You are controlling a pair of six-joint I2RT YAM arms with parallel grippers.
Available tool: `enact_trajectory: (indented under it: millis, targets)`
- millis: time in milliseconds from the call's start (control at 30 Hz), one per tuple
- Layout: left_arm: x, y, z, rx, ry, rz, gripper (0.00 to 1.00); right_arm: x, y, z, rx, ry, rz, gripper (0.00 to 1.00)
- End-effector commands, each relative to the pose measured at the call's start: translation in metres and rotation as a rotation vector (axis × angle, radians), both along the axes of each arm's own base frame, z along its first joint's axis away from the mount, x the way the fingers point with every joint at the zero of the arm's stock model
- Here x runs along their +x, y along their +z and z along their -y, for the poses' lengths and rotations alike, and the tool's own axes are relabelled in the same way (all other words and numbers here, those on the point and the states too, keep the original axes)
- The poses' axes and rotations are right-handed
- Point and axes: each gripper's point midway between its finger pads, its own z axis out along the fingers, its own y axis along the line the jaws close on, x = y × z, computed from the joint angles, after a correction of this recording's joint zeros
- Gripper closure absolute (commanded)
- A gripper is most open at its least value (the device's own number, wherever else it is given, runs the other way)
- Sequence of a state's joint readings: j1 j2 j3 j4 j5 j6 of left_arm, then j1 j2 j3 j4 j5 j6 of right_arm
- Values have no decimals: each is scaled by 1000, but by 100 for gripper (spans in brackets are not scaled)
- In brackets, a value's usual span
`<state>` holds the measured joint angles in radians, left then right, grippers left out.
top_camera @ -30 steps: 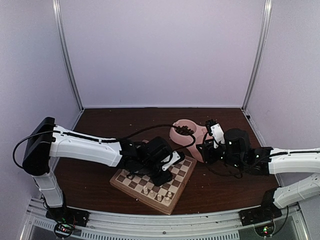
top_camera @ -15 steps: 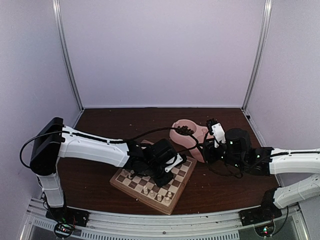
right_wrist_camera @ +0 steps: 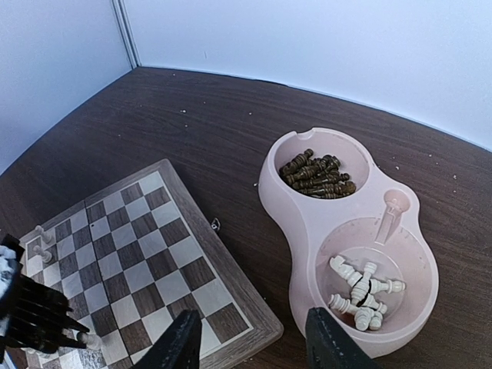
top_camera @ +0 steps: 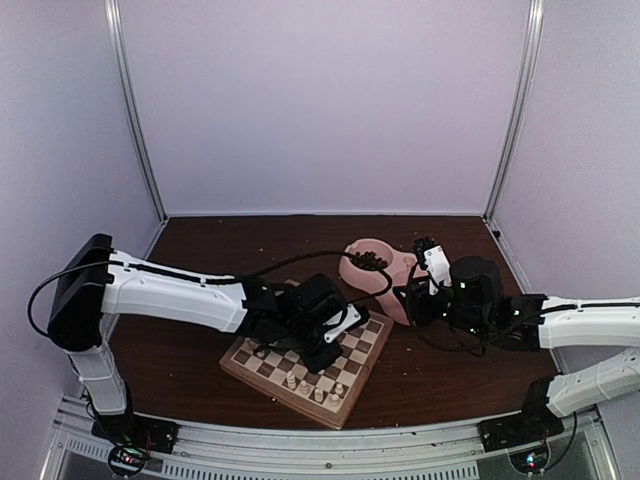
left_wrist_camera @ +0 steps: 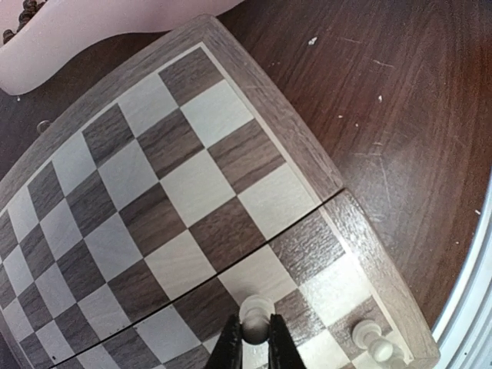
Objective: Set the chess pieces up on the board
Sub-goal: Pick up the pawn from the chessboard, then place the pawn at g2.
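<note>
The board (top_camera: 280,393) lies at the near middle of the table. Several cream chess pieces (top_camera: 305,385) stand along its near edge. My left gripper (left_wrist_camera: 256,338) is low over the board (left_wrist_camera: 292,131), shut on the round head of a cream pawn (left_wrist_camera: 256,310) that stands near the rim. Another cream pawn (left_wrist_camera: 370,338) stands one square to its right. My right gripper (right_wrist_camera: 254,342) hovers open and holds nothing, between the board's corner (right_wrist_camera: 231,261) and the pink bowl (right_wrist_camera: 307,223). More cream pieces (right_wrist_camera: 361,288) lie in the bowl's near compartment.
The bowl's far compartment holds dark brown pieces (right_wrist_camera: 319,173). The bowl (top_camera: 385,270) sits just behind the board's right corner, close to my right gripper (top_camera: 405,300). Pale walls with metal posts close off the back and sides. Bare dark wood lies behind the board.
My left gripper's jaws have closed onto the cream pawn on the board. The left arm shifted slightly and came back. The right arm has held still.
</note>
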<state>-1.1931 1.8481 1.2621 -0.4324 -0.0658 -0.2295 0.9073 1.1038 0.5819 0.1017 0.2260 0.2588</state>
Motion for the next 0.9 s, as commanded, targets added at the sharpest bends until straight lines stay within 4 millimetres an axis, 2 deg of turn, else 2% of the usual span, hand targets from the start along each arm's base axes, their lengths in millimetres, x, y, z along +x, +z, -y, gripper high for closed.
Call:
enact_trajectory:
  millis: [0,133,433,533,867]
  targets:
    - [-10,29,-7,-60,-22,-1,92,2,4,7,13,-31,16,51]
    - [-18,34,-15,-47,-39,-23,93,2,4,7,11,-33,18,51]
    - [-28,30,-41,-31,-49,-27,93,3,5,8,6,-38,22,51]
    - [-33,34,-35,-68,-78,-39,93,3,4,9,1,-40,20,51]
    - [-41,28,-23,-83,-125,-86,93,2,5,10,4,-41,24,51]
